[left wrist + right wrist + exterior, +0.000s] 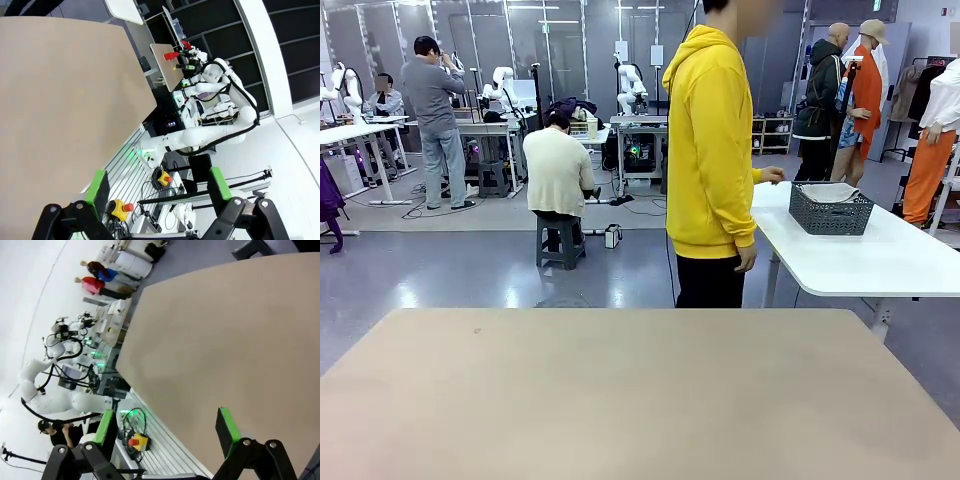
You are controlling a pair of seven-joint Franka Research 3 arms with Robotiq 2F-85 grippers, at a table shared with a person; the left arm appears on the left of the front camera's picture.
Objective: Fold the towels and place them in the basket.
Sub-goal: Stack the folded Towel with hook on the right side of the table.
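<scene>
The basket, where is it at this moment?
In the front view the basket sits at the right, on a white side table, beside the person in the yellow hoodie.

Front view: beige counter [620, 400] across foreground, surface bare. Person in yellow hoodie [710, 150] stands just past its far edge, side-on, facing pic right, one hand [772, 175] at edge of white side table [880, 255]. Dark grey mesh basket [830, 210] sits on that table, near the hand, w/ pale folded towel [828, 191] inside, top showing above rim. Floor grey, glossy.
</scene>
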